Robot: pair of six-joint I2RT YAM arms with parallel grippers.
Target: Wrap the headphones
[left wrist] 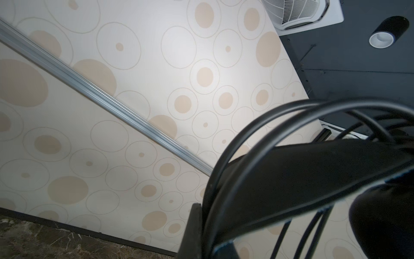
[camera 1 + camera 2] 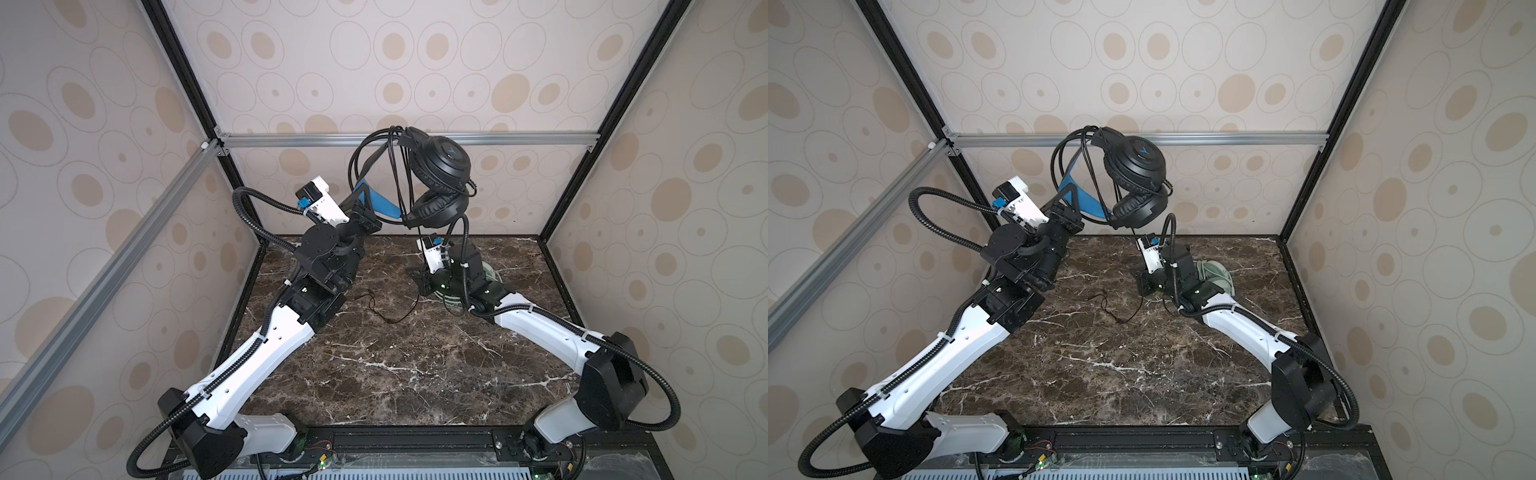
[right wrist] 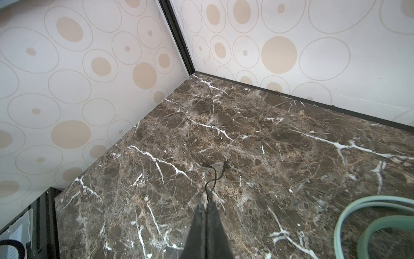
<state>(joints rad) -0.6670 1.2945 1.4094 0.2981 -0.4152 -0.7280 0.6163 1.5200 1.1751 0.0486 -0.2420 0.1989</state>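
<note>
The left hand (image 2: 362,196) is clamped on the blue inner band of the black over-ear headphones (image 2: 441,166), held aloft over the 12 o'clock edge of the brown marble bench (image 2: 395,374). The right hand (image 3: 207,207), low near 1 o'clock, is pinched together on the thin black cord (image 3: 215,175), whose tail lies on the bench. The mint-green headphones (image 3: 380,201) lie just beside it toward 2 o'clock.
</note>
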